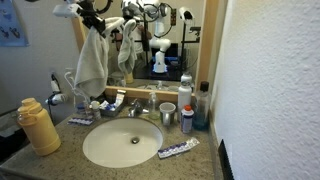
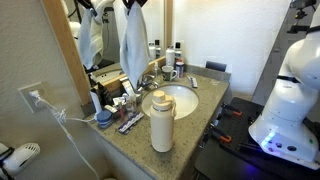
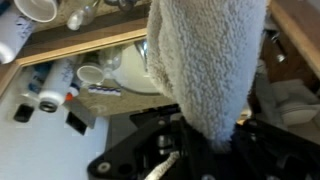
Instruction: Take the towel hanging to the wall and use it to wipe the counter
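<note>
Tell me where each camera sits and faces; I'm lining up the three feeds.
An exterior view faces the mirror head-on over the sink; the arm shows at top, holding the towel.
An exterior view looks along the counter from its end; the robot's white base stands right.
Wrist view looks past the towel toward the counter; dark jaws below, shut on it.
Both exterior views share towel, sink and yellow bottle.

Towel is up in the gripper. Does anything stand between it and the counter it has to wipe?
Nothing in the air below the towel, but the counter is crowded: small toiletries under it, faucet, cup, yellow bottle, a tube by the sink.
</note>
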